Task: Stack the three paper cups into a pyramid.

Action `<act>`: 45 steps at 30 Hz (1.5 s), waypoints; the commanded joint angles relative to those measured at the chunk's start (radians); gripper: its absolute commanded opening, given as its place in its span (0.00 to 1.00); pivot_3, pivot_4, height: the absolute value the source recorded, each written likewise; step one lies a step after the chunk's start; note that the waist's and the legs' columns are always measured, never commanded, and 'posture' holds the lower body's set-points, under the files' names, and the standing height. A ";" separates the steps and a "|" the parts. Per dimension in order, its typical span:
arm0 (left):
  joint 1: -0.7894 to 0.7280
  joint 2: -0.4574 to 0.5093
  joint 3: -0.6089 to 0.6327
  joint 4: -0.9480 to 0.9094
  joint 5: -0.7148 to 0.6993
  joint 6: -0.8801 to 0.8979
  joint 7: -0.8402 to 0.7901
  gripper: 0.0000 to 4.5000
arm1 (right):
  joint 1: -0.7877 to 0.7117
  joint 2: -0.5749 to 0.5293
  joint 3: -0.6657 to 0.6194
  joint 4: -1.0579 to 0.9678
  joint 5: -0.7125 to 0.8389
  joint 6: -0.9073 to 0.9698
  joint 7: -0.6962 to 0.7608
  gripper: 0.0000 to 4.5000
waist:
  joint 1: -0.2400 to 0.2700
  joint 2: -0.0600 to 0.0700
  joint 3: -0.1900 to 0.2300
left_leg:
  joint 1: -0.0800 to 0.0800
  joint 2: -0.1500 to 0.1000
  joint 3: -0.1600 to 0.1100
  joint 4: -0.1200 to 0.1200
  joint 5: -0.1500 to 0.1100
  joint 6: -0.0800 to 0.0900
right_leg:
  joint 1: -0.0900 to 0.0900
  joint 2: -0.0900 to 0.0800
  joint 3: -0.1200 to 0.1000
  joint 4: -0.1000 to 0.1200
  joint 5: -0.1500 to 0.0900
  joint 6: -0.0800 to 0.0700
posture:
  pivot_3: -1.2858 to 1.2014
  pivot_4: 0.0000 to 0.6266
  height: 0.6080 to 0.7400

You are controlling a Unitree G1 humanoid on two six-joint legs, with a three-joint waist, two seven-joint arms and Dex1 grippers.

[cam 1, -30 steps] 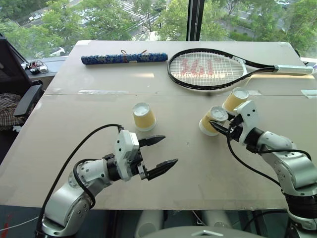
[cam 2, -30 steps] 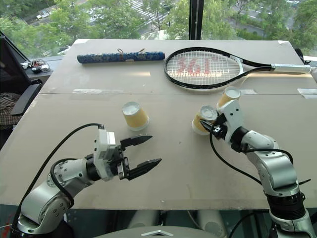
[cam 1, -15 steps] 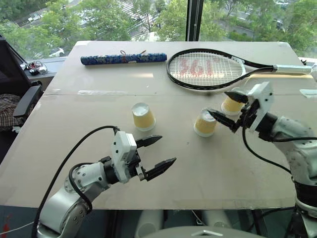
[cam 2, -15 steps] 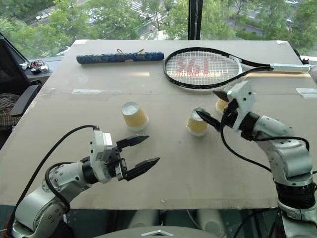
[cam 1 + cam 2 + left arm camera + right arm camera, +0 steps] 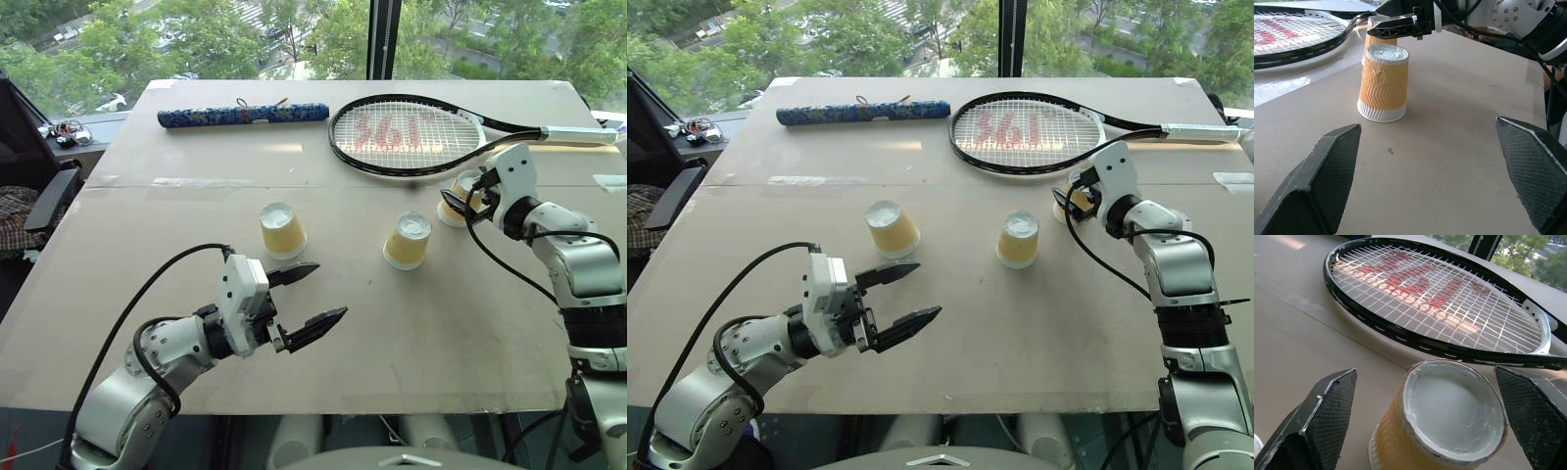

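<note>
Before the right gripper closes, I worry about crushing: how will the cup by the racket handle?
The cup is thin ribbed paper, so it probably dents under a hard squeeze. It looks empty and upside down on its wide rim, so likely light and fairly stable. The right gripper stands open around it.

1. I'm seeing bare counter [image 5: 441, 323] lying open between the left hand [image 5: 312, 297] and the middle cup [image 5: 408, 241].
2. The racket [image 5: 408, 135] is crowding just behind the far cup [image 5: 1442, 423].
3. My right hand [image 5: 458, 193] is straddling that far cup, fingers spread wide.
4. The left cup [image 5: 282, 230] is standing well apart.
</note>
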 commanded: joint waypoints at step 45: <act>0.094 0.053 0.124 0.032 -0.067 -0.127 -0.209 1.00 | 0.439 -0.102 -0.093 -0.499 0.188 0.004 0.211 0.49 | 0.006 -0.001 -0.001 | 0.002 0.000 -0.001 0.001 -0.002 0.003 | 0.003 0.000 -0.001 0.001 0.000 0.000 | 0.52 0.24 1.00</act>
